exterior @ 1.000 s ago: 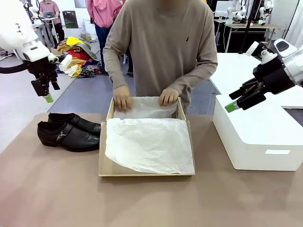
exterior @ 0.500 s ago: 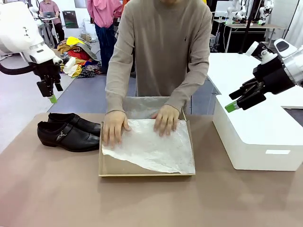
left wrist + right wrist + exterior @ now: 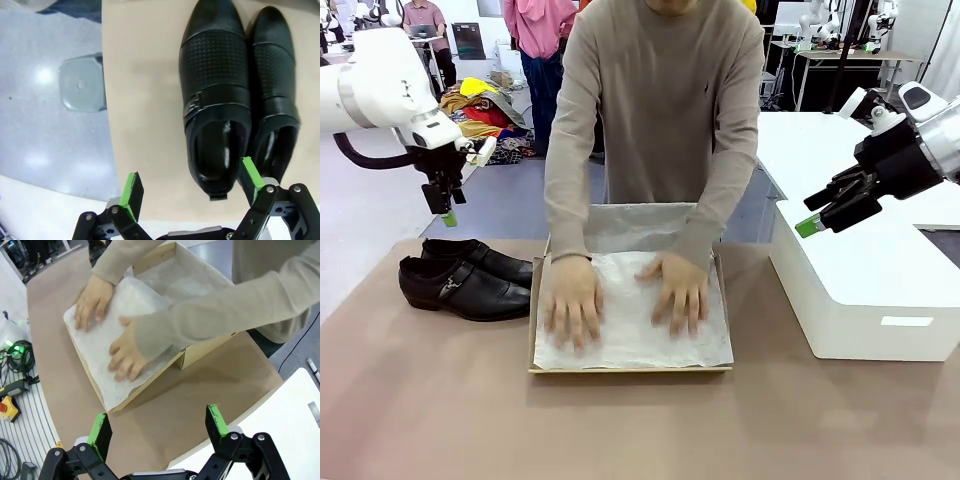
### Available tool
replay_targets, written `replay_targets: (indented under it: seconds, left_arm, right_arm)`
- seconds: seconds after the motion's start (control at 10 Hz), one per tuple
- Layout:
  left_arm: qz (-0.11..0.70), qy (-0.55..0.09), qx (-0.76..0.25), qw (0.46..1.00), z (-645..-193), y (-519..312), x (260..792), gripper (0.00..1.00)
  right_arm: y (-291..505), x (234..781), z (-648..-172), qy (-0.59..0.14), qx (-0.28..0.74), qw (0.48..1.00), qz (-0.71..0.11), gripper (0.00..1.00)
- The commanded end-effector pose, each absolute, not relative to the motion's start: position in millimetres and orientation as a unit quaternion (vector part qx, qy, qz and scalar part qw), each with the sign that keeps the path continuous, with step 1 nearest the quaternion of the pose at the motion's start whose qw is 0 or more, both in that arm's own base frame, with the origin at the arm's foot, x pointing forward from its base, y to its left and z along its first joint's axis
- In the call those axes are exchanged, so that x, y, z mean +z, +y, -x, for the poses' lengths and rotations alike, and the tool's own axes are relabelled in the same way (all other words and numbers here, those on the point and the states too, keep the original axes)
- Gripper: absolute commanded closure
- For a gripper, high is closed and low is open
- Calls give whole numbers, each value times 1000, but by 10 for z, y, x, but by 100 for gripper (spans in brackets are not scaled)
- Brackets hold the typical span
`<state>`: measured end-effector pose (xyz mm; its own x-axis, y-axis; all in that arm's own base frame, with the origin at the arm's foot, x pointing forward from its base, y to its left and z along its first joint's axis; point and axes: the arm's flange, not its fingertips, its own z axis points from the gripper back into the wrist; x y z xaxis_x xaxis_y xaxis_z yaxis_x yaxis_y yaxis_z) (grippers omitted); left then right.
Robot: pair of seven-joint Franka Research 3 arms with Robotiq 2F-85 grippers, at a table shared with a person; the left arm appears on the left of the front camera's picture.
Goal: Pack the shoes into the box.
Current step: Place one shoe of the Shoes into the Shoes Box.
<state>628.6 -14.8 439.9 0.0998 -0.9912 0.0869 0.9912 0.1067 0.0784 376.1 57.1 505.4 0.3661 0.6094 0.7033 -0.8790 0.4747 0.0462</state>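
The two glossy black shoes (image 3: 465, 277) lie side by side on the table's left, toes pointing right; in the left wrist view the shoes (image 3: 235, 95) are seen from above. My left gripper (image 3: 444, 205) hangs open above them, nothing between its fingers (image 3: 131, 190). The tan box (image 3: 535, 345) stands at the table's middle, lined with white tissue paper (image 3: 630, 325). A person's two hands (image 3: 572, 305) press the paper flat inside it. My right gripper (image 3: 820, 215) is open and raised at the right, above the white block; its wrist view looks down on the box (image 3: 190, 357).
A large white block-shaped box (image 3: 865, 290) sits at the table's right. The brown table (image 3: 640, 430) has bare room in front of the box. The person stands at the far edge, arms reaching over the box.
The person has pulled the tissue paper forward and now presses it flat with both hands. My left gripper has moved right and slightly down toward the shoes. The right arm has not moved.
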Motion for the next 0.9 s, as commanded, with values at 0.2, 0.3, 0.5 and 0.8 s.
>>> replay_targets:
  seconds: [0.2,0.3,0.5,0.8]
  left_arm:
    - [-25,-37,-676,735,-6417,-80,4148,0]
    - [-21,-40,-680,732,-6423,-66,4111,0]
    - [-8,-48,-697,716,-6397,-18,4133,0]
    - [-16,-38,-677,735,-6400,-81,4061,0]
  right_arm:
    - [568,5044,-3801,-328,476,786,-219,0]
    - [568,5044,-3801,-328,476,786,-219,0]
    - [568,5044,-3801,-328,476,786,-219,0]
    - [568,5044,-3801,-328,476,786,-219,0]
